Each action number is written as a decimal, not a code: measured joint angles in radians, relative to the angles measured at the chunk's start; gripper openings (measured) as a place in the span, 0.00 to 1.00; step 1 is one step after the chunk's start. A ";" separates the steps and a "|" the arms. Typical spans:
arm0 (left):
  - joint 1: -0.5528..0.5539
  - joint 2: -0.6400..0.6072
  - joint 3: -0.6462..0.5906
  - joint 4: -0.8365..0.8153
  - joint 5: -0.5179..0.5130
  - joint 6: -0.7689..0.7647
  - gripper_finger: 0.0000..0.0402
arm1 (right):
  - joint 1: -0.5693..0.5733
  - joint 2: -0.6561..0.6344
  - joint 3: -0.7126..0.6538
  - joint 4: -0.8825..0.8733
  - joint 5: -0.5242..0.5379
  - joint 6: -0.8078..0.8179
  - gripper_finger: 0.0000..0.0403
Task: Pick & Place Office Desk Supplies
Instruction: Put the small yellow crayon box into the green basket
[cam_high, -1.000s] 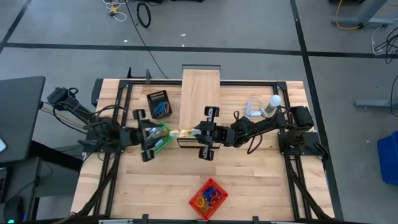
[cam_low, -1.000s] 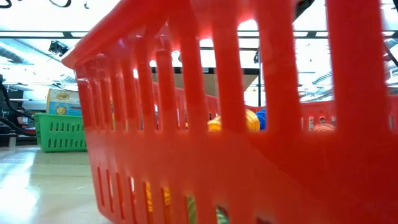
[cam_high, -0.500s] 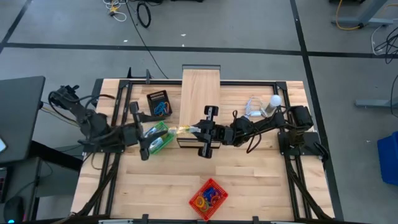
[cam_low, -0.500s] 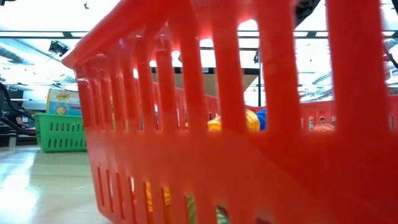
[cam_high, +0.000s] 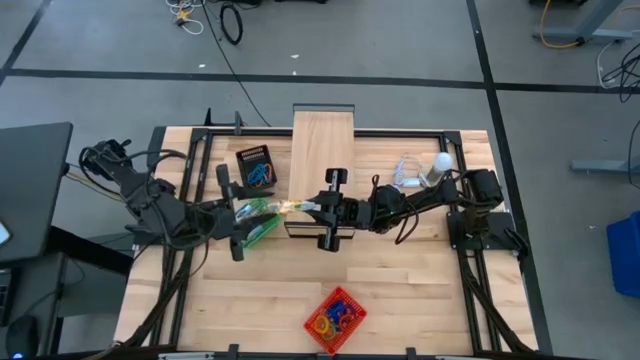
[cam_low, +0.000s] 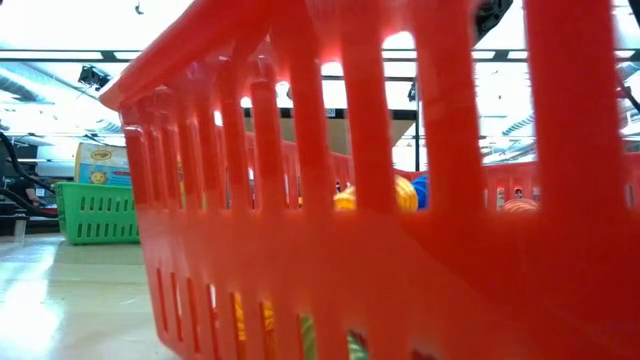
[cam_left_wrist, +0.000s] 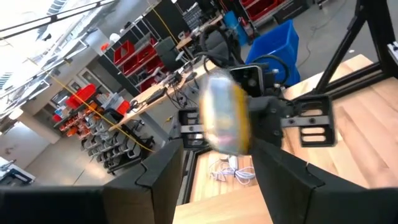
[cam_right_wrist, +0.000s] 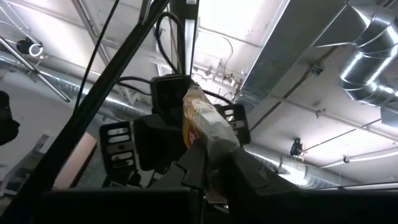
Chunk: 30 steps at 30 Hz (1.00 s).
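Observation:
A small yellow packet in clear wrap (cam_high: 287, 207) hangs in the air between my two grippers, just off the near end of the long wooden box (cam_high: 322, 150). My right gripper (cam_high: 309, 208) is shut on it. My left gripper (cam_high: 256, 210) stands open above the green basket (cam_high: 263, 229), level, facing the packet's free end (cam_left_wrist: 224, 118). That end shows between and just beyond the left fingers, and no touch shows. A crayon box (cam_low: 101, 164) stands in the green basket (cam_low: 98, 212). Coloured loops fill the red basket (cam_high: 336, 320). My right gripper pinches one end of the packet (cam_right_wrist: 208, 152) between its two fingers (cam_right_wrist: 249, 171). The fingers come from the table's right, slanting upward, along the packet. The packet sticks out past the fingertips toward the left gripper, lifted clear of the table.
A black box with blue loops (cam_high: 256, 167) lies left of the wooden box. A white bulb (cam_high: 441, 162) with its coiled cable (cam_high: 408, 172) sits at the far right. The red basket (cam_low: 400, 220) at the near edge fills the low view. Bare table lies to its left and right.
My left gripper has risen from over the green basket and tipped up until it points level at the packet. It has hardly moved across the table. My right gripper and the packet have stayed about where they were.

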 joint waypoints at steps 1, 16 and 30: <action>0.005 0.003 0.009 -0.008 0.001 -0.001 0.49 | 0.000 0.000 0.000 -0.003 0.001 0.000 0.09; 0.076 0.009 0.032 -0.054 0.124 -0.047 0.42 | -0.003 -0.001 0.000 -0.069 0.018 -0.008 0.09; 0.075 0.008 0.032 -0.080 0.115 -0.059 0.12 | -0.004 -0.001 0.000 -0.089 0.014 -0.011 0.09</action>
